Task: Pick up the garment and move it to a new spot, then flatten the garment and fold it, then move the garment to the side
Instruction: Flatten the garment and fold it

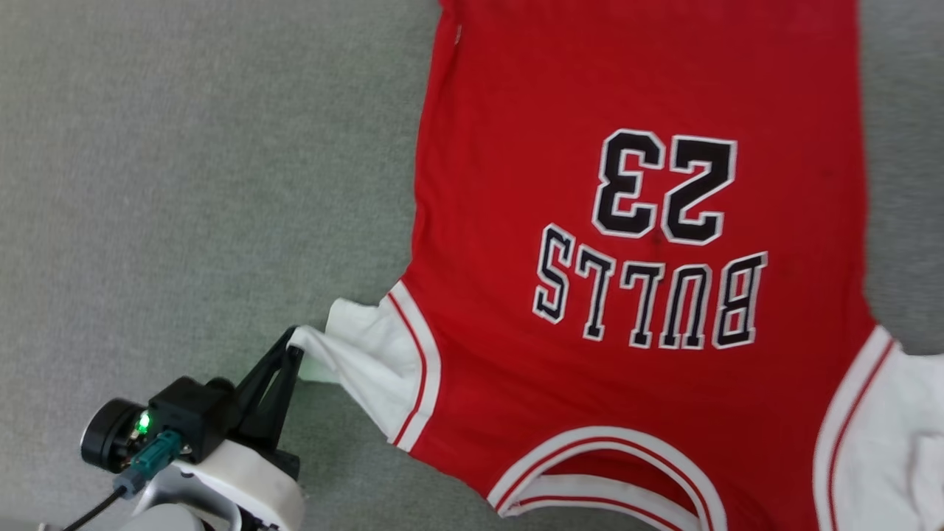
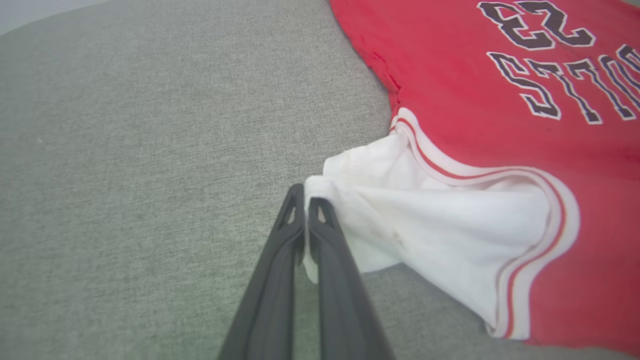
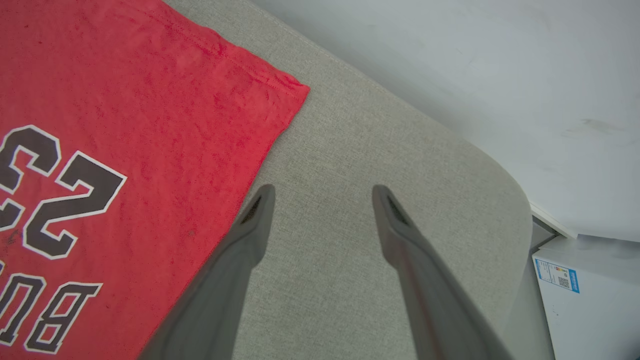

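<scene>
The garment (image 1: 516, 147) lies spread on the grey fabric surface, print side up, with "BULLS 23" upside down in the head view and the striped collar near the bottom edge. My left gripper (image 1: 293, 346) is shut on the tip of the white left sleeve (image 2: 425, 220), which is pulled out to the left into a stretched fold; its fingers (image 2: 320, 235) pinch the cloth's edge. My right gripper (image 3: 320, 200) hangs open over bare grey surface, just beside the garment's (image 3: 125, 100) hem corner, with nothing between its fingers.
The grey padded surface (image 1: 184, 184) stretches wide to the left of the garment. In the right wrist view its rounded edge (image 3: 505, 180) falls away to a pale floor, with a white box (image 3: 590, 300) bearing a blue label beyond it.
</scene>
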